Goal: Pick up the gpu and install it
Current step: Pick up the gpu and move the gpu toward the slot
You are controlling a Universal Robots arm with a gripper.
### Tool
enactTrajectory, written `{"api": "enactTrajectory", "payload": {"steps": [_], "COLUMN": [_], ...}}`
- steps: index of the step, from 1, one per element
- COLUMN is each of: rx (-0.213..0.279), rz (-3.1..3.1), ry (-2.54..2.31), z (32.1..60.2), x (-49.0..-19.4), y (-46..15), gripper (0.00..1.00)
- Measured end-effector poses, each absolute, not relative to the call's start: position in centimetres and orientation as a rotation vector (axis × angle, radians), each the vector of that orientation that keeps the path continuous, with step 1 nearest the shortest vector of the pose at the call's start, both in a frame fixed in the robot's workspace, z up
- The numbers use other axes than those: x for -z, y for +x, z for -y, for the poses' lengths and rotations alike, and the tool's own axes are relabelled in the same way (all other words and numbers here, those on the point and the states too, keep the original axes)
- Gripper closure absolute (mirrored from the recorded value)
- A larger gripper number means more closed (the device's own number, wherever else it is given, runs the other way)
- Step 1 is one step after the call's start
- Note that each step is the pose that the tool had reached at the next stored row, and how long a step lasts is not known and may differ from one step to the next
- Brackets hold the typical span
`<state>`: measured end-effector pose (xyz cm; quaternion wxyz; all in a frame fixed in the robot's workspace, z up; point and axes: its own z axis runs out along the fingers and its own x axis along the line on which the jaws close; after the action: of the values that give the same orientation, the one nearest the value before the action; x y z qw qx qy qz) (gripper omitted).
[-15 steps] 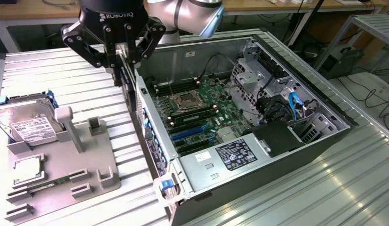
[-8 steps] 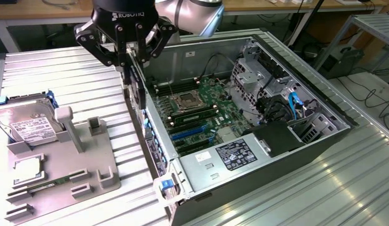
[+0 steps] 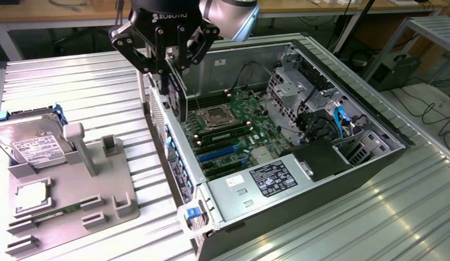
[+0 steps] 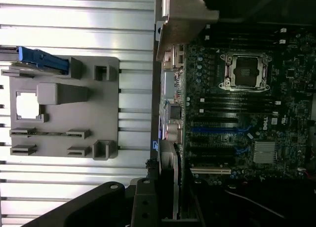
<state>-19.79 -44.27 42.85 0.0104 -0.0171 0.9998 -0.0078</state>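
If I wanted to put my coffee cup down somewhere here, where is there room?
The ribbed table is bare on the exterior view's right of the computer case, and also beyond the grey fixture tray, past the hard drive. Crowded: inside the case, the tray, and under the gripper holding the gpu.

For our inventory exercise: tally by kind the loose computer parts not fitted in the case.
hard drive: 1
gpu: 1
memory stick: 1
pale square chip: 1
Total: 4
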Motion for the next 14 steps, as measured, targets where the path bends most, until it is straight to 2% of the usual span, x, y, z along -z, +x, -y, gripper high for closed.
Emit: {"api": "enactTrajectory", "payload": {"steps": [14], "rx": [0.024], "rz": [-3.12], "ry": [-0.053], "z": [44.3], "x": [-42.8], "y": [-17.0], "gripper": [0.72]}}
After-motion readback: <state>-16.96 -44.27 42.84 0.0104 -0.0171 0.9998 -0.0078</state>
